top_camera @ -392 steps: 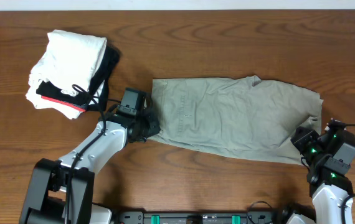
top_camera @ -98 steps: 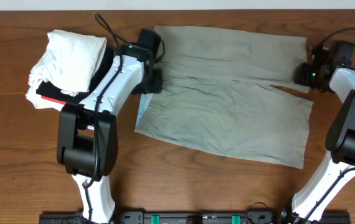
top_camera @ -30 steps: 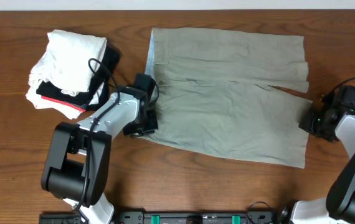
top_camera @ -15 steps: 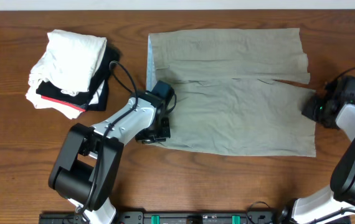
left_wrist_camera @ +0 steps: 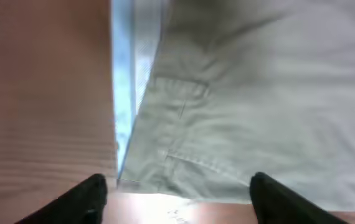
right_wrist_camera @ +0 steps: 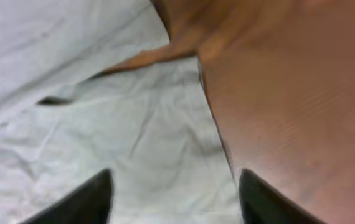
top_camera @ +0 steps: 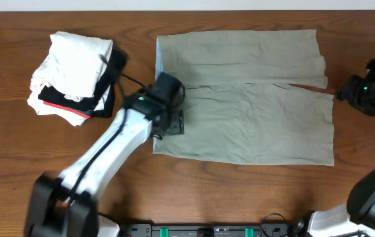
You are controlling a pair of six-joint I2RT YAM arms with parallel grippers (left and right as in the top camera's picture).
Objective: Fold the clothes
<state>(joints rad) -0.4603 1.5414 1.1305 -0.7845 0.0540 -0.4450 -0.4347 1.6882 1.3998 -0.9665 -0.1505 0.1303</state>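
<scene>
shorts are lying spread flat on the bench, right of a pile of folded clothes. their long axis is running left to right across the bench, with the waistband at the left end and the two leg hems at the right end. the split between the legs is running along that same axis, about midway between the far edge and the near edge.

we are finding the left tool hovering over the near-left part of the garment, close to the near corner of the waistband. its fingers are standing wide apart and gripping nothing; the corner is lying just ahead of them in the left wrist view.

we are finding the right tool at the opposite end, by the right edge near where the legs part. its fingers are also spread wide and holding nothing. in the right wrist view the near leg's hem edge is running between them.

we are judging that the coming fold turns on this layout: each arm is sitting nearer its own end of the long axis. the left one is suiting the waistband corner and the right one the near hem. a fold across the split would be carrying the near leg onto the far leg.
</scene>
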